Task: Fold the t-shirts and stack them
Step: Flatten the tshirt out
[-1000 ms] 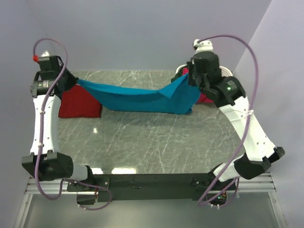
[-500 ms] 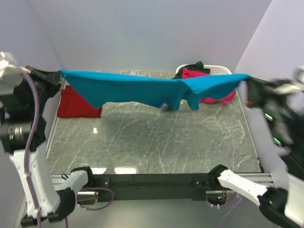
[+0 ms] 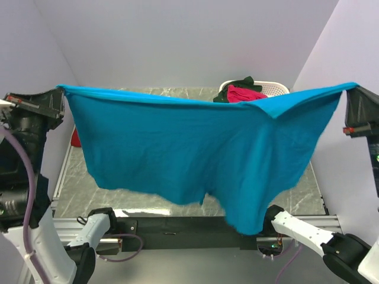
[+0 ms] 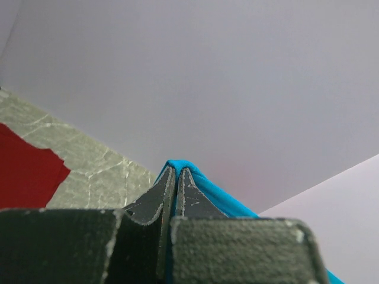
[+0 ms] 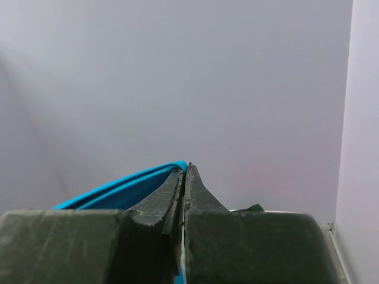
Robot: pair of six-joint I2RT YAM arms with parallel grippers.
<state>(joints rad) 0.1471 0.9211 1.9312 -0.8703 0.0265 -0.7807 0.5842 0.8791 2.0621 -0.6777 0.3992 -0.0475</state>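
The teal-blue t-shirt (image 3: 195,154) hangs spread wide in the air, high above the table, stretched between both arms. My left gripper (image 3: 60,99) is shut on its left top corner, and my right gripper (image 3: 349,96) is shut on its right top corner. Teal cloth (image 4: 208,193) wraps the left gripper (image 4: 176,171) tips in the left wrist view. In the right wrist view teal cloth (image 5: 118,186) runs left from the closed right gripper (image 5: 185,168). A dark red t-shirt (image 4: 23,177) lies on the table at the left, mostly hidden behind the teal one (image 3: 74,137).
A white slatted basket (image 3: 273,89) stands at the back right, holding a bright pink shirt (image 3: 244,93) and a dark green one (image 3: 240,83). The marble tabletop (image 3: 71,183) shows only around the edges of the teal t-shirt. Plain walls close in at the back and both sides.
Both arms rose and swung outward and toward the camera, lifting the teal t-shirt off the table. It now hangs as a full sheet and hides most of the table.
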